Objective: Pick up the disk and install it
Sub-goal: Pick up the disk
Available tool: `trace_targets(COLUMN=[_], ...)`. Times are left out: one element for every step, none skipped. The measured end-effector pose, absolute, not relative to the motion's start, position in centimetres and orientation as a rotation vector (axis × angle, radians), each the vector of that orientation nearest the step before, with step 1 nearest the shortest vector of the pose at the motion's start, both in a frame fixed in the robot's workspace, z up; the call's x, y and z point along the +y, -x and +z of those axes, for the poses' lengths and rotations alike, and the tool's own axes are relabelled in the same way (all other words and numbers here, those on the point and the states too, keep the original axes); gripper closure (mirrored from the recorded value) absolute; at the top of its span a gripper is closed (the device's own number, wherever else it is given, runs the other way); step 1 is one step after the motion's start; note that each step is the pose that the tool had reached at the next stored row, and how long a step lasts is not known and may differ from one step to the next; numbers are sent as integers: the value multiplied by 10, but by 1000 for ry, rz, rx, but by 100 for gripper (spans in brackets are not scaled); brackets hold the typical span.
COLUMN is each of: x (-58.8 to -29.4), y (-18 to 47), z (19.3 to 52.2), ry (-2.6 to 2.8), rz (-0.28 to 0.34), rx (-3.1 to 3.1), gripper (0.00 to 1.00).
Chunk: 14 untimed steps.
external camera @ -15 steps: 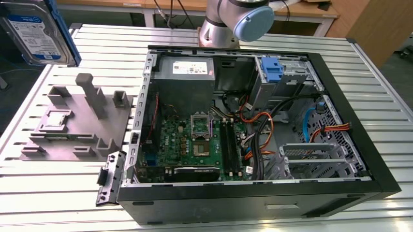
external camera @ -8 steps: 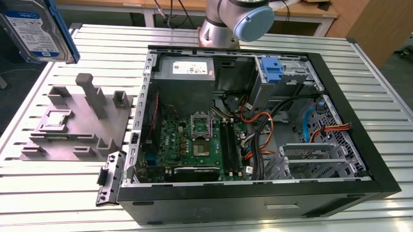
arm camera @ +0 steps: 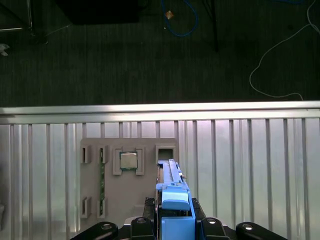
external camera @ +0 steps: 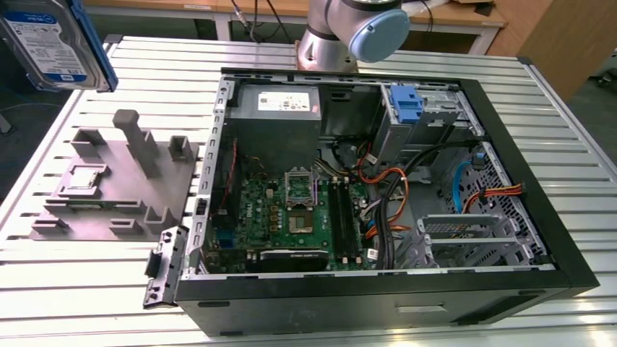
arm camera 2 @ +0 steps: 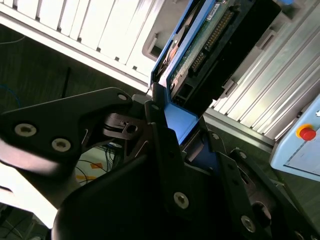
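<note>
- Hanging at the upper left of the exterior view, the disk (external camera: 53,43) sits clear above the grey fixture (external camera: 115,181), not touching it.
- In the first wrist view the gripper (arm camera: 174,224) is clamped on the disk's blue carrier end.
- Judged rigid, dense and shock-sensitive; its rails make the safe hold, not its circuit-board face.
- Centre to right lies the open computer case (external camera: 386,181).

Disk (external camera: 53,43) over fixture tray (external camera: 115,189), nr PC case (external camera: 571,278).
</note>
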State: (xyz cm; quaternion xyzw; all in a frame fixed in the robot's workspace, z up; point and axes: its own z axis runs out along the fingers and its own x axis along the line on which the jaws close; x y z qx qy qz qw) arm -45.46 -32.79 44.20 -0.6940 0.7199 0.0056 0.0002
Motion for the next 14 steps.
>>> trace_targets(x=[-328, -328, -328, -328, -328, -328, -328, -328, -328, -328, -328, -328, -328, -328], y=[455, 455, 455, 455, 455, 455, 455, 455, 455, 455, 455, 455, 455, 455], z=[442, 443, 443, 443, 443, 443, 444, 444, 444, 445, 445, 446, 446, 447], ry=[2180, 2180, 2180, 2180, 2180, 2180, 2180, 2180, 2180, 2180, 2180, 2180, 2180, 2180], rz=[18, 18, 18, 18, 18, 18, 18, 18, 18, 18, 18, 18, 18, 18], rx=[2261, 2261, 2261, 2261, 2261, 2261, 2262, 2262, 2261, 2262, 2262, 2261, 2262, 2261], gripper=[64, 64, 64, 64, 64, 64, 64, 64, 64, 64, 64, 64, 64, 64])
